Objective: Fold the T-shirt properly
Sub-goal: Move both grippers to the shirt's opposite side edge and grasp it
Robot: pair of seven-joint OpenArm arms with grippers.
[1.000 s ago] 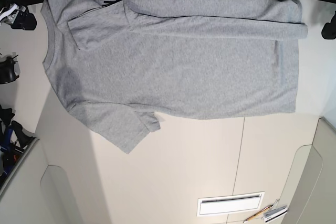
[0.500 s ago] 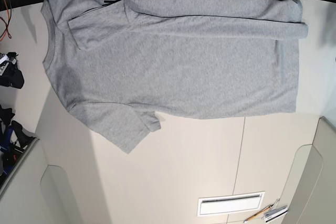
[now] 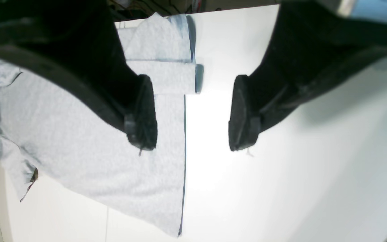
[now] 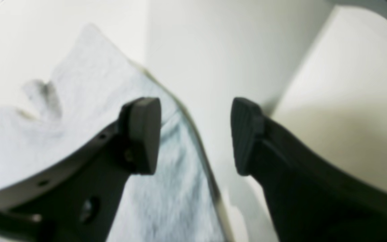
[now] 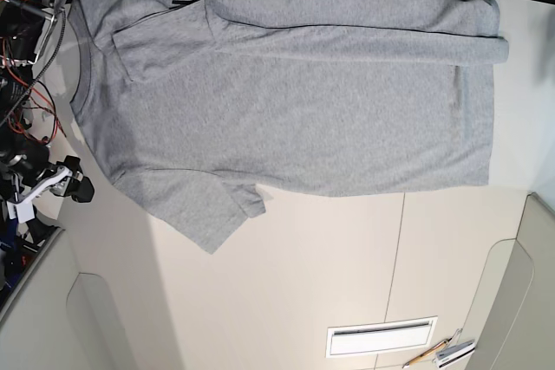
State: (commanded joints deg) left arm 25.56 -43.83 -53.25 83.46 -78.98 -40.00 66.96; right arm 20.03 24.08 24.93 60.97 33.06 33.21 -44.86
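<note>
Light heather-grey cotton T-shirt (image 5: 286, 93) lies flat on the white table (image 5: 303, 283), plain side up — one long edge folded over. Left gripper (image 3: 190, 114) spread above the hem edge; right gripper (image 4: 195, 134) spread, empty — over a shirt edge.

One large light heather-grey short-sleeved cotton T-shirt (image 5: 286, 97) lies spread on one pale cream desk (image 5: 295, 275) — a single garment, with two short sleeves showing and one ribbed crew neck at its end.

Two black robot claws appear, one per wrist view: the left claw (image 3: 191, 112) and the right claw (image 4: 195, 134), each with two dark pads set apart with nothing between them.

On the desk's near side sits one white rectangular slotted vent plate (image 5: 380, 336) — beside it, a small cluster of pen-like items, too small to count.
</note>
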